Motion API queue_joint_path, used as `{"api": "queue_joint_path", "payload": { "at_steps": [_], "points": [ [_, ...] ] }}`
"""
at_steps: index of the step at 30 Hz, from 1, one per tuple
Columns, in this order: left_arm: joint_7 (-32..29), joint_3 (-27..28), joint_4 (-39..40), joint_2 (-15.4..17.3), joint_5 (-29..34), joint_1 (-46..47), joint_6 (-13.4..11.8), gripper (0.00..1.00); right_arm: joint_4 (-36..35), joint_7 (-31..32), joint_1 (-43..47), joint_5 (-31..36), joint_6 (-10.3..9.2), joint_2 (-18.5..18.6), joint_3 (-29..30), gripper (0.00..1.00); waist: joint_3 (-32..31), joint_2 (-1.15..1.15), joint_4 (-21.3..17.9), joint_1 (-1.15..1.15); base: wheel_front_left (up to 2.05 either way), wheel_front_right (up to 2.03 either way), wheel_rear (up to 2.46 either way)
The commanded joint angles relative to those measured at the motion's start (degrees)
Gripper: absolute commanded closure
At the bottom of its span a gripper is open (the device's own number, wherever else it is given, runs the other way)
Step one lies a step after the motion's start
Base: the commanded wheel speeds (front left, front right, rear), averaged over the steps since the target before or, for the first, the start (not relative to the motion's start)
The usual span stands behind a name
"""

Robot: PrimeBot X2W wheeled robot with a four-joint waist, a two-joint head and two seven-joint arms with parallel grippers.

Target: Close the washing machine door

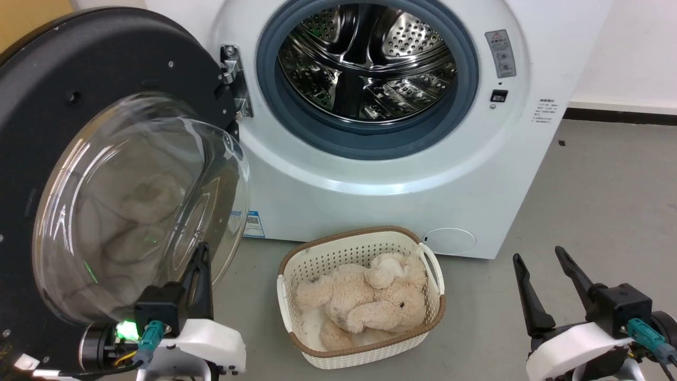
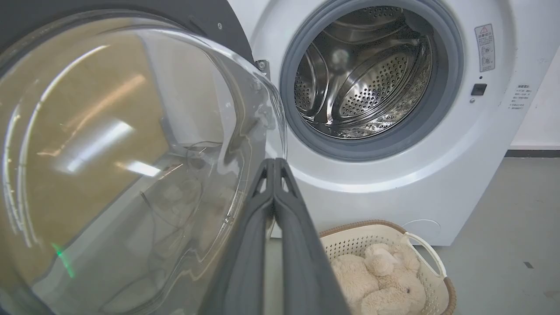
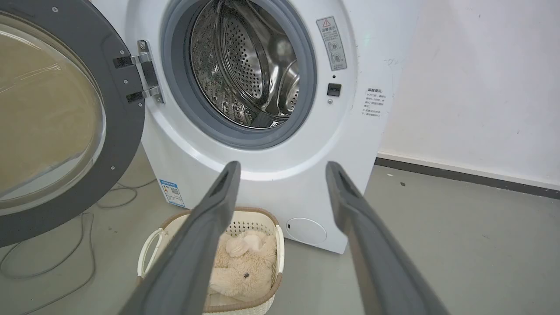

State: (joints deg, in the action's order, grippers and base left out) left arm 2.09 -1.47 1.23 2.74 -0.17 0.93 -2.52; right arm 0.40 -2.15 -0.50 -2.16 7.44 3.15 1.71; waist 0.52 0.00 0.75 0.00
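Note:
The washing machine door (image 1: 79,69) stands swung wide open at the left, its matte black inner rim and clear bulging glass bowl (image 1: 137,206) facing me. It hangs on a steel hinge (image 1: 232,79) of the white washing machine (image 1: 402,196), whose steel drum (image 1: 365,58) is open to view. My left gripper (image 1: 202,254) is shut with nothing in it, its tips right beside the bowl's lower right edge; in the left wrist view the left gripper (image 2: 274,162) stands against the glass bowl (image 2: 131,153). My right gripper (image 1: 537,256) is open at the lower right, clear of the machine.
A cream basket (image 1: 296,264) with a beige plush toy (image 1: 365,299) sits on the grey floor in front of the washer, between my arms. A cable (image 3: 83,227) lies on the floor under the door. A white wall (image 3: 481,87) is to the right.

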Motion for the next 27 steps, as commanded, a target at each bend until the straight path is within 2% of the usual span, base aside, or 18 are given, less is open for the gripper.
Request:
{"api": "queue_joint_path", "payload": {
  "at_steps": [1,15,27],
  "points": [
    [0.56,-0.27,0.73,0.28,0.05,0.87,-0.62,1.0,0.1,-0.55,0.14,-0.9,0.01,-0.05,0.33,0.0,0.07,0.0,0.24,0.0,0.0,0.0,0.0],
    [2.23,-0.01,6.65,1.27,-0.89,3.76,-1.48,1.0,0.61,-2.22,0.27,-2.6,0.01,-0.08,1.6,0.0,0.71,0.0,3.85,0.0,0.0,0.0,0.0],
    [3.66,5.66,12.12,2.5,-4.36,8.28,0.3,1.0,1.03,-3.65,0.4,-3.81,0.02,-0.1,3.01,0.0,1.42,0.0,7.98,0.0,0.0,0.0,0.0]
  ]
}}
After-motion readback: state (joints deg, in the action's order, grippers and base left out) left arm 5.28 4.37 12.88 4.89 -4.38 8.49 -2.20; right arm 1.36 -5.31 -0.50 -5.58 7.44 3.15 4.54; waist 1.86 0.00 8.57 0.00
